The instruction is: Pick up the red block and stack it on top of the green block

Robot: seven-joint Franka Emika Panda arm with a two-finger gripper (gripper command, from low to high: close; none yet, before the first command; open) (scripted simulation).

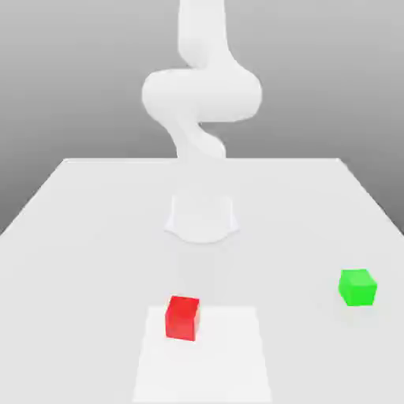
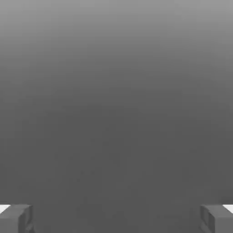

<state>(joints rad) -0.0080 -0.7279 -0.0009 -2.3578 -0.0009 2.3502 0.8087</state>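
The red block (image 1: 182, 317) sits on the white table (image 1: 87, 229) near its front edge, a little toward the exterior view's left of centre. The green block (image 1: 357, 286) rests on the table toward the exterior view's right, well apart from the red one. The white arm (image 1: 201, 95) rises from its base and climbs out of the top of the exterior view. In the hand view my gripper (image 2: 116, 219) is open, its two grey fingertips (image 2: 18, 218) standing far apart with nothing between them, facing a plain grey background.
The arm's round base (image 1: 202, 217) stands mid-table behind the blocks. A brighter white square patch (image 1: 213, 355) lies under and in front of the red block. The table's edges run along the exterior view's left, right and far sides.
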